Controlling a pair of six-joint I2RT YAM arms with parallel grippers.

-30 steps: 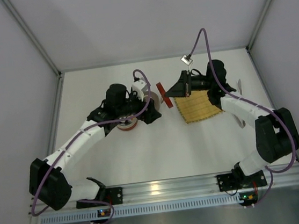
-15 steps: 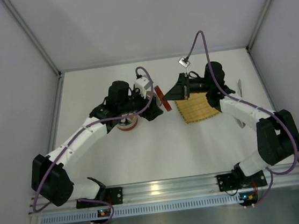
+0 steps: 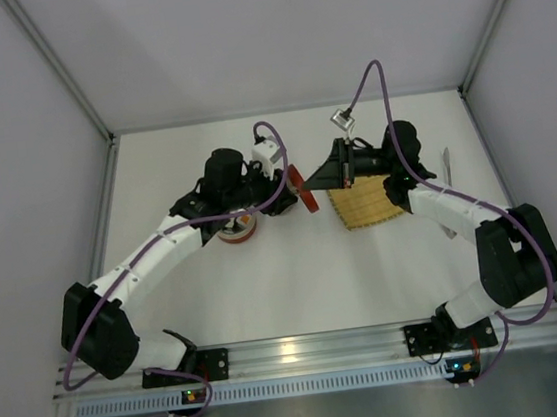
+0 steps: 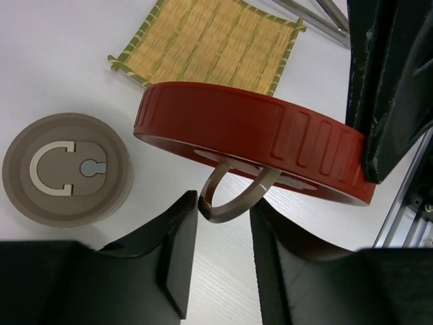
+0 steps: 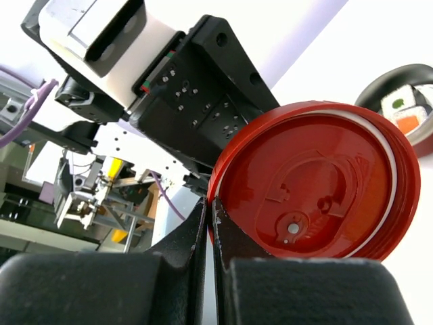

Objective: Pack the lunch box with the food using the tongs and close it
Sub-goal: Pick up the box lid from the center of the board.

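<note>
Facing sideways, red lid (image 3: 302,188) pinched in R tool (image 5: 208,201); L tool (image 4: 225,206) straddles ring handle (image 4: 222,215), grip unclear.

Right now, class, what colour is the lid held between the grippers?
Red lid; left wrist view shows it best.

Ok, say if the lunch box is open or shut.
Open. The red lid is off, pinched by the right tool; sushi shows inside the lunch box.

A robot lab test cell: bare grey walls (image 3: 239,42), white table (image 3: 267,280), aluminium mounting rail (image 3: 305,348).
</note>
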